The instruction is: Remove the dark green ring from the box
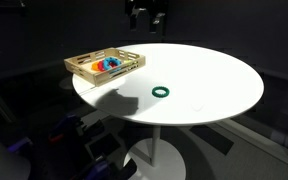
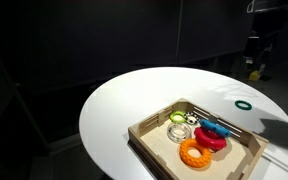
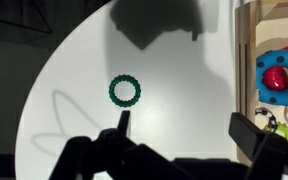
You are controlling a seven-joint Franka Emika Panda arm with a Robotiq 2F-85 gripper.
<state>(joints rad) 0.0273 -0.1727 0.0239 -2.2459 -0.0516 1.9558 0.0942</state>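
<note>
1. The white counter (image 1: 214, 85) glows under bright light; the surrounding room is nearly black.
2. Hard-edged shadows cross the counter in the wrist view.
3. Both exterior views are grainy and soft.

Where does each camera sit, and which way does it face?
Exterior view: beside the table, looking down across it; box left, dark green ring centre, gripper at top.
Exterior view: close to the box, facing over it toward the ring; gripper top right.
Wrist view: above the table, facing down at the ring; open gripper at bottom.
Shared: ring, box.
</note>
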